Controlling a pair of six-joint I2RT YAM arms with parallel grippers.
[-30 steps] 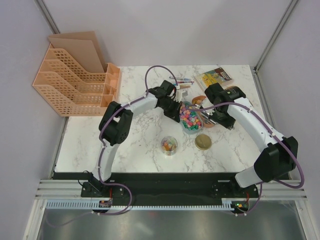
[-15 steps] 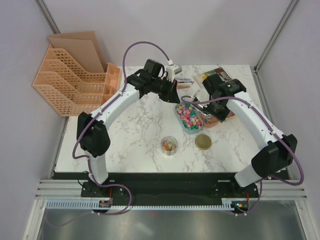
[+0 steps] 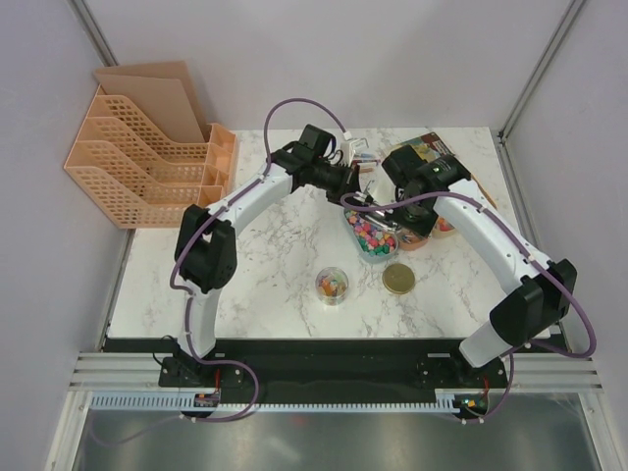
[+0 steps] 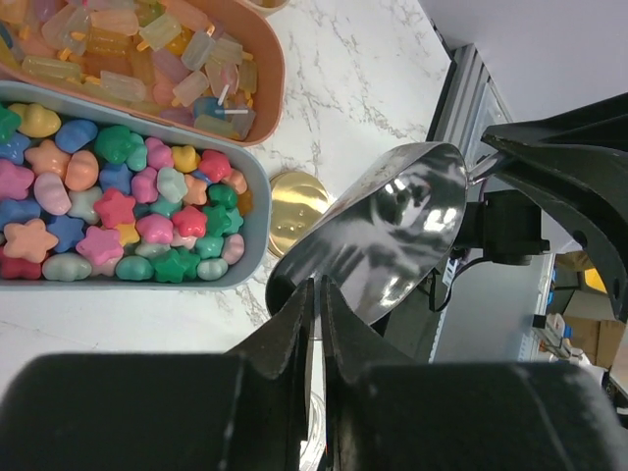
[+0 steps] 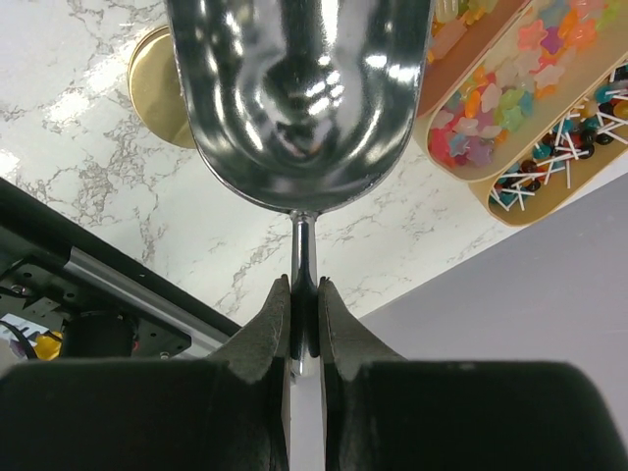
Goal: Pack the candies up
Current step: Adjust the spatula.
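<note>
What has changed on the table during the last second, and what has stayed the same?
The left gripper swung from beside the blue candy tray to the far edge, then came partly back. The right gripper, shut on the metal scoop, moved left toward the tray's far end. The tray, the candy jar and the gold lid stayed put.

You had a shiny, smooth metal scoop (image 5: 299, 98). The table (image 3: 275, 265) looked like smooth white stone with grey lines. The candies (image 4: 118, 201) were glossy in a smooth plastic tray (image 4: 259, 196). The lid (image 4: 294, 208) shone like gold metal.
</note>
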